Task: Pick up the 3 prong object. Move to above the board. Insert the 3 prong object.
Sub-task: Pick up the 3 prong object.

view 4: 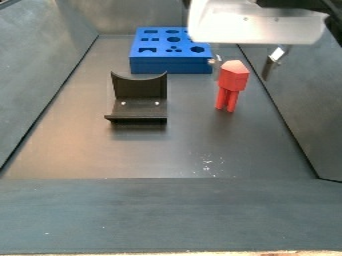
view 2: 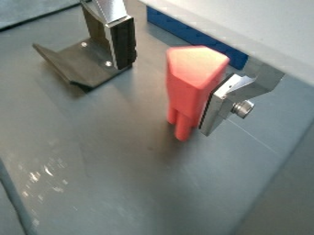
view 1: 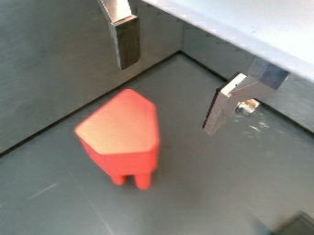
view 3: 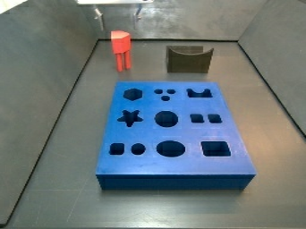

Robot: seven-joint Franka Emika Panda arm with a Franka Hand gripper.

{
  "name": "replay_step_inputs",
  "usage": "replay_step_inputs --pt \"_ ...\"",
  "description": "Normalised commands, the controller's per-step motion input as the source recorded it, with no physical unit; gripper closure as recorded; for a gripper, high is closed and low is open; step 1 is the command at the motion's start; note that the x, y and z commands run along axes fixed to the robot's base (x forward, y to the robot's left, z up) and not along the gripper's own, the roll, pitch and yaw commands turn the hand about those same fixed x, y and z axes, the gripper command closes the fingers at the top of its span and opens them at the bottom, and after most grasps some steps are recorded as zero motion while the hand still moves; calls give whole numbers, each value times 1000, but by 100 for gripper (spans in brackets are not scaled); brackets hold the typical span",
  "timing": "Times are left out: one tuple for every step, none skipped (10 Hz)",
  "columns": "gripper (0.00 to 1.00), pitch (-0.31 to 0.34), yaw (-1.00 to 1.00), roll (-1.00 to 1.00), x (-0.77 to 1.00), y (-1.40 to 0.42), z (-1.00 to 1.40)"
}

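The red 3 prong object [view 2: 190, 87] stands upright on its prongs on the grey floor, by the far wall in a side view [view 3: 121, 49] and beside the right wall in a side view [view 4: 233, 85]. My gripper [view 2: 170, 73] is open and empty, just above the object. In a wrist view the object stands close to one finger [view 2: 218, 106], apart from the other [view 2: 119, 41]. In a wrist view [view 1: 123, 133] it lies clear of the gap between the fingers [view 1: 225, 106]. The blue board [view 3: 149, 134] with cut-out holes lies flat on the floor.
The dark fixture [view 3: 188, 59] stands on the floor beside the object, also in a side view [view 4: 136, 98] and a wrist view [view 2: 80, 64]. Grey walls enclose the floor. The board's blue edge [view 2: 185, 27] shows behind the object.
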Motion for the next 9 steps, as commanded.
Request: replay_step_inputs --pt "0 -480 309 -51 -180 -186 -177" --pt "0 -597 351 -49 -117 -191 -123" --pt "0 -583 403 -23 -71 -200 -114" --pt "0 -589 391 -34 -54 -186 -103" --pt "0 -597 383 -31 -51 -189 -120" --pt "0 -600 371 -43 -49 -186 -140" --pt "0 -597 377 -37 -46 -189 -157" --pt "0 -603 374 -29 -80 -206 -180" --pt "0 -583 377 -17 -74 -229 -177"
